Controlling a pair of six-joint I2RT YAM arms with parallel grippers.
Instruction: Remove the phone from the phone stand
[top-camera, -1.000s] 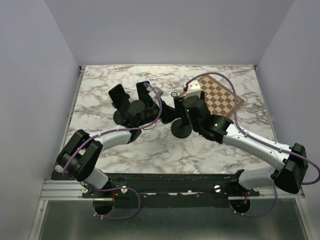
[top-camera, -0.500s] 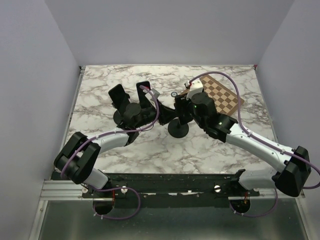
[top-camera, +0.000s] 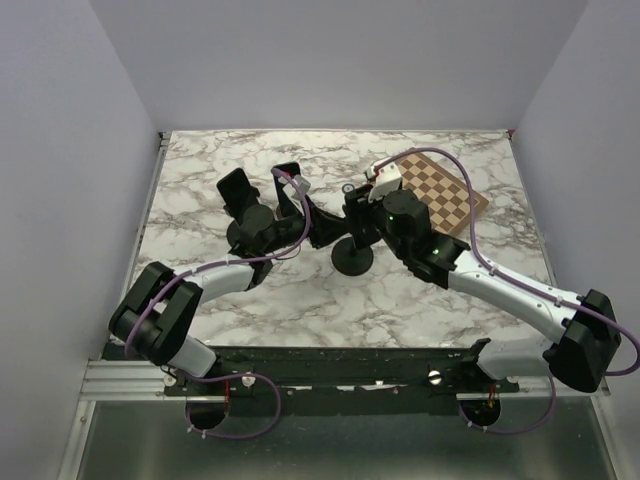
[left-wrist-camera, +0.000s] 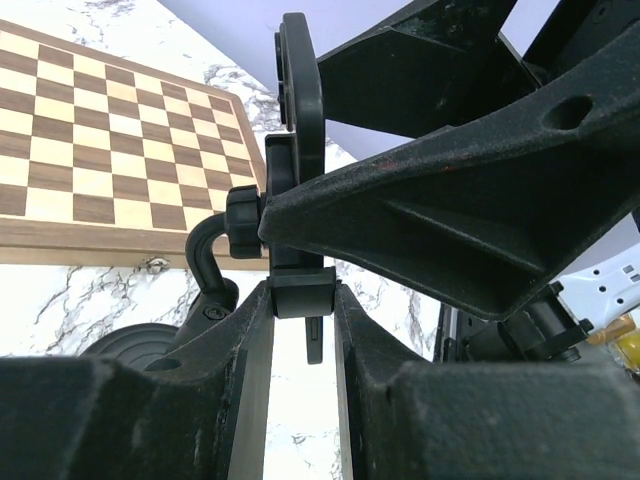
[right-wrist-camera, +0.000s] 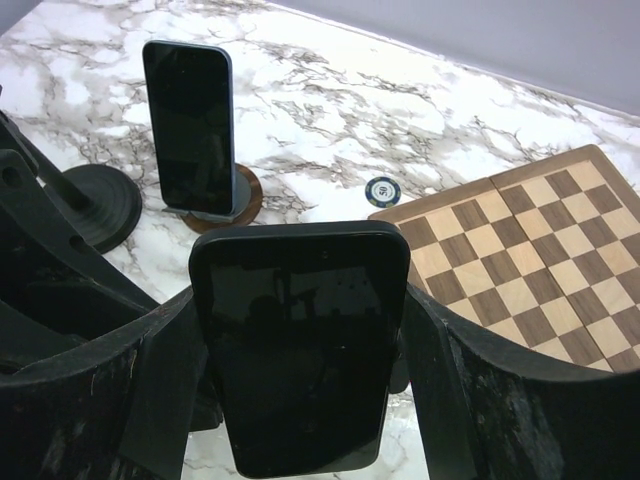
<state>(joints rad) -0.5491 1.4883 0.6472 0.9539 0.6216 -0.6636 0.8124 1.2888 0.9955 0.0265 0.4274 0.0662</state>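
The black phone stands upright between my right gripper's fingers, which are shut on its two side edges. The black phone stand has a round base on the marble table, a curved arm and a clamp. My left gripper is shut on the lower part of that clamp. In the top view both grippers meet above the base, the left beside the right, and they hide the phone. I cannot tell whether the phone still sits in the clamp.
A second dark phone stands on a round wooden base at the back left, also in the top view. A chessboard lies at the back right, with a small poker chip next to it.
Both grippers and the stand have shifted a little to the left and toward the back. The stand's round base has slid left with them. Both grips are unchanged.
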